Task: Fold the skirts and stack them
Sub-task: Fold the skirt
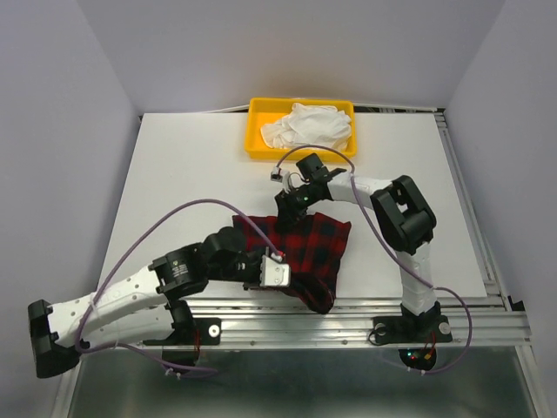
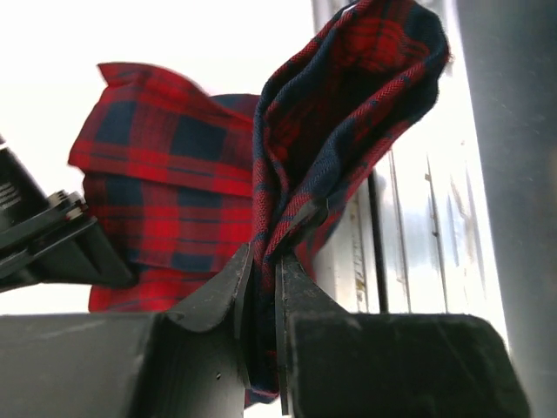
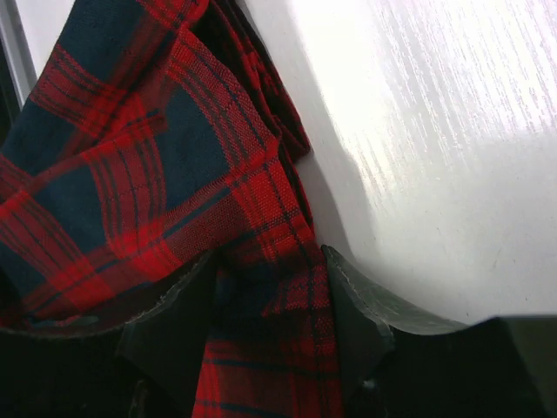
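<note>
While the left gripper stood pinched tight on a raised fold of the red-and-black plaid skirt, the garment lay bunched on the white table between the arms. At its far edge the right gripper had cloth between its spread fingers; they had not yet clamped it.

From above, the left wrist hides its fingers and part of the plaid skirt, which also runs off the right wrist view's left edge; the crumpled white cloth cannot be identified.
</note>
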`<state>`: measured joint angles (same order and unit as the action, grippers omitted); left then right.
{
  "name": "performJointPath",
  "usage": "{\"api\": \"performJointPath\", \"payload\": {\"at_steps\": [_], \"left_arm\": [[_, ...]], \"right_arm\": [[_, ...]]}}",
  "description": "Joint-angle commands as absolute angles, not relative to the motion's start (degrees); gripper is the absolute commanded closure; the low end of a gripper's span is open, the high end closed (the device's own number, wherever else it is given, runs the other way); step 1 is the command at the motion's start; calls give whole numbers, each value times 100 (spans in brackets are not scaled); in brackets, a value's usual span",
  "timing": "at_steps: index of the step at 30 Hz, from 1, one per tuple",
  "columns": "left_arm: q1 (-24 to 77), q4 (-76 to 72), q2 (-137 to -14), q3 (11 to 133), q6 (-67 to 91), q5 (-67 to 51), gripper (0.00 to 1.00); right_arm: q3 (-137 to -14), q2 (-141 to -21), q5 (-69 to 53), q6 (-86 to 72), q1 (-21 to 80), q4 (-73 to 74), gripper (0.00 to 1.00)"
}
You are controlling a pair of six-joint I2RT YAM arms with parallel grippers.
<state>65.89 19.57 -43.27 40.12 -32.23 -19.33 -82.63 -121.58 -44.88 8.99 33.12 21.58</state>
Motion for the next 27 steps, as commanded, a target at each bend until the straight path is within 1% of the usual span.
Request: {"api": "performJointPath", "payload": {"at_steps": [1,3,5,10,14,19,22,27], "left_arm": [[5732,1302,-4893,4587,-3129,-2583,100],[5198,1231,-5131,4719,-3102,-2978,100],[4932,1126,-5440,4913,-3094,-3215,100],[4133,897,-6115,5255,-2945,-3489,100],[3745,581,-6485,5414,-2752,-3490,100],[3533,-34,-6838,5371,-2426,-3217,100],[3516,-587,-7057,5221,-2496,-3129,100],[3489,-922,-7681,5107,-2557,-2682,100]], "right_arm": [[-8016,-12085,-4552,844,3287,2145,44],[-8007,-12076,-4579,853,3287,2145,45],[-7998,-12076,-4605,870,3339,2144,45],[-7849,-12059,-4658,940,3340,2101,46],[-7743,-12059,-4772,940,3393,2031,46],[-7717,-12094,-4843,975,3393,1995,47],[-7717,-12129,-4887,993,3393,1986,48],[-7726,-12190,-4966,1055,3393,1986,48]]}}
